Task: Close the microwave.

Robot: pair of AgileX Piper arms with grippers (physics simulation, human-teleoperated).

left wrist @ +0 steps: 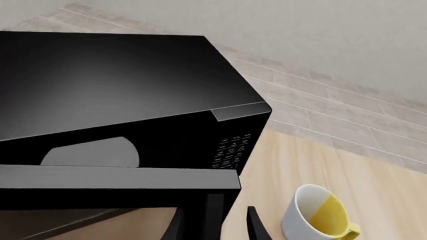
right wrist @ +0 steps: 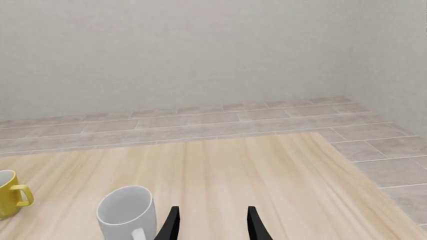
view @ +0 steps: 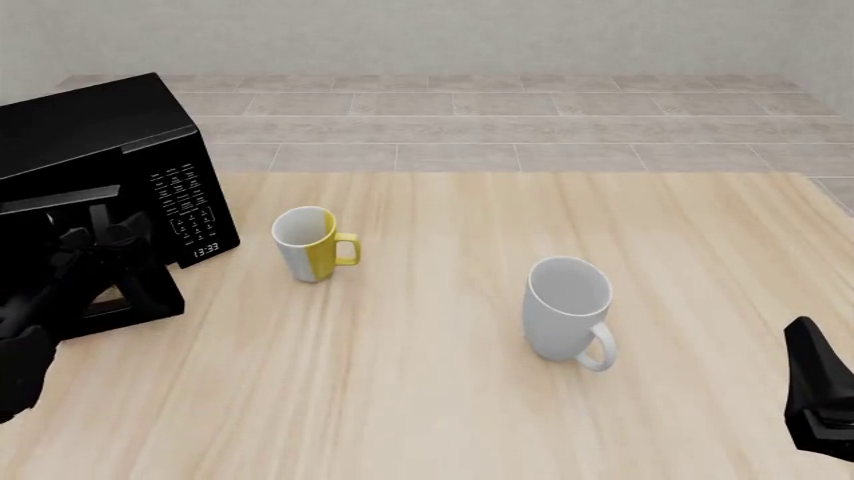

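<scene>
The microwave (view: 100, 160) is set at the desk's (view: 441, 400) far left corner with its door (left wrist: 113, 192) swung partly open. The left gripper (left wrist: 213, 225) is held at the door's outer edge, jaws apart, apparently placed for pushing it shut. The right gripper (right wrist: 211, 225) is kept idle near the white mug (view: 570, 308), jaws apart.

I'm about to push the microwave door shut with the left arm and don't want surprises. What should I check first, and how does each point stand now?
1. Microwave door ajar, not latched: ok, push needed.
2. Left tool at the door: ok.
3. Left tool touching the door: cannot tell.
4. Yellow and white mug outside the door's swing: ok, it stands apart, beside the keypad.
5. White mug out of the way: ok.
6. Right tool open, away from the microwave: ok.
</scene>
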